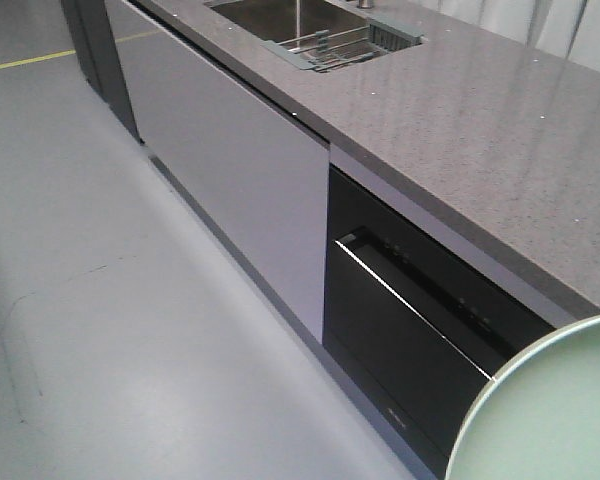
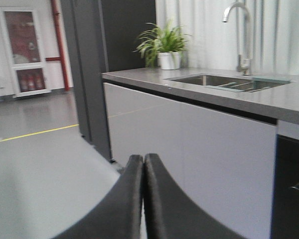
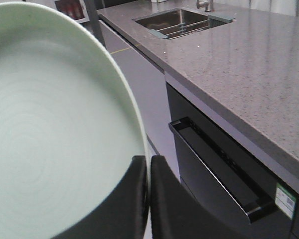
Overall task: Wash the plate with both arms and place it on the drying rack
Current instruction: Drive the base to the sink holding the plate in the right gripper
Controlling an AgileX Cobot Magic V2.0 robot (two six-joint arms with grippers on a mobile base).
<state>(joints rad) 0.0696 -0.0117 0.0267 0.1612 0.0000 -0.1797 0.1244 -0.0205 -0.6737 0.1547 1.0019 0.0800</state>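
Plate [image 3: 55, 129] rim sits pinched in right end effector [image 3: 148, 162]; left end effector [image 2: 143, 160], aimed level, is clamped empty.

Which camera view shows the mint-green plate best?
The right wrist view: the plate fills its left half, rim pinched in the right gripper. The front view catches only an edge; the left wrist view shows none.
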